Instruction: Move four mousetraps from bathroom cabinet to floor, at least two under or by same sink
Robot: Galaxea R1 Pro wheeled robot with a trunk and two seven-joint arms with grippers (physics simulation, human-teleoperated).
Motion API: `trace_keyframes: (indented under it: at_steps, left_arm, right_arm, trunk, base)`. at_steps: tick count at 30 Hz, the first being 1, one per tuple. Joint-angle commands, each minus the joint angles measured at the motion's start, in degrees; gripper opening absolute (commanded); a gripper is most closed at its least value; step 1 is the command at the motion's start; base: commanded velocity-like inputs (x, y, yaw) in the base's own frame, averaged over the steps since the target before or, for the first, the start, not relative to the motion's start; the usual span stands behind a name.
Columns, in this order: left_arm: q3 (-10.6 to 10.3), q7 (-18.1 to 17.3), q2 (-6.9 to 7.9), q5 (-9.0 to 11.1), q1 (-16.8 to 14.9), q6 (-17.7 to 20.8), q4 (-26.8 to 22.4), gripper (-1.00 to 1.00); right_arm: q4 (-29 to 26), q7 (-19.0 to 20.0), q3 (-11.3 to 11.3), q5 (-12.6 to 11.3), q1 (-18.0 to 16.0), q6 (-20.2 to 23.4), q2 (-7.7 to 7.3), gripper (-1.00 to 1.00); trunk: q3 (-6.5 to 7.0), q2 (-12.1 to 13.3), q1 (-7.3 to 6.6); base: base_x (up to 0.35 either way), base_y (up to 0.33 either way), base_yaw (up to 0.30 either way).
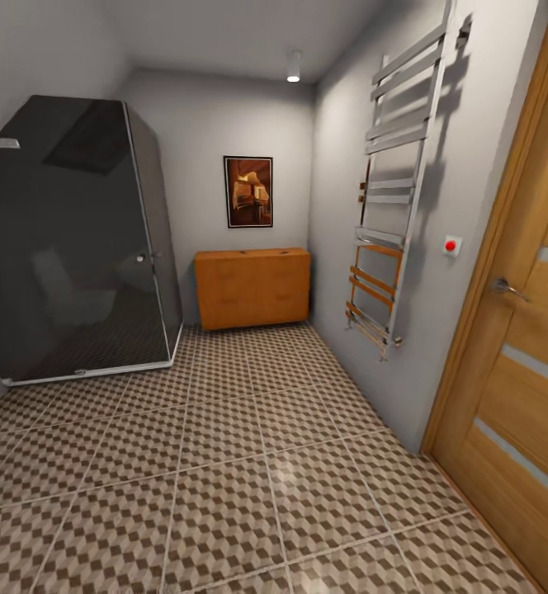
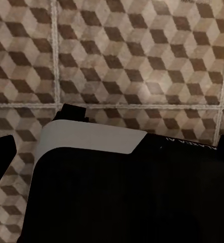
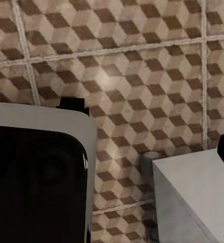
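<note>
Neither pincer's jaw state can be told from the wrist views, where the bathroom floor [image 2: 142, 50] and, on the right, a white box-like piece of furniture are faced. The cabinet [image 1: 252, 289] is seen well ahead against the far wall, its long axis crosswise; neither arm can be judged nearer.

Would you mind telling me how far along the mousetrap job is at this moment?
Nothing looks done: no mousetrap lies on the patterned bathroom floor. In hand is only the approach, as the head view faces the orange-brown cabinet at the far wall, some floor tiles away. Left: reaching the cabinet, taking out all four traps, and setting them on the floor, two beside the sink.
</note>
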Motion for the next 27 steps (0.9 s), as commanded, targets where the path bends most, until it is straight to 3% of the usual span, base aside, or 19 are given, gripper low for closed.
trace_keyframes:
  at_steps: [1, 14, 27]
  left_arm:
    - [-0.5, -0.2, 0.00, 0.6, -0.1, -0.1, 0.1, 1.00]
    - [-0.5, -0.2, 0.00, 0.6, -0.1, -0.1, 0.1, 1.00]
    - [-0.5, -0.2, -0.07, 0.3, 0.0, 0.3, 0.1, 1.00]
  right_arm:
    - [0.2, -0.3, 0.3, 0.3, -0.1, -0.3, 0.00, 1.00]
    - [0.2, -0.3, 0.3, 0.2, -0.1, -0.3, 0.00, 1.00]
    - [0.1, -0.3, 0.3, 0.2, -0.1, -0.4, -0.03, 1.00]
  trunk:
    - [-0.06, 0.0, 0.00]
    - [-0.06, 0.0, 0.00]
    - [-0.06, 0.0, 0.00]
  base:
    - [0.000, 0.000, 0.284]
    - [0.026, 0.000, 0.277]
    - [0.269, 0.000, 0.072]
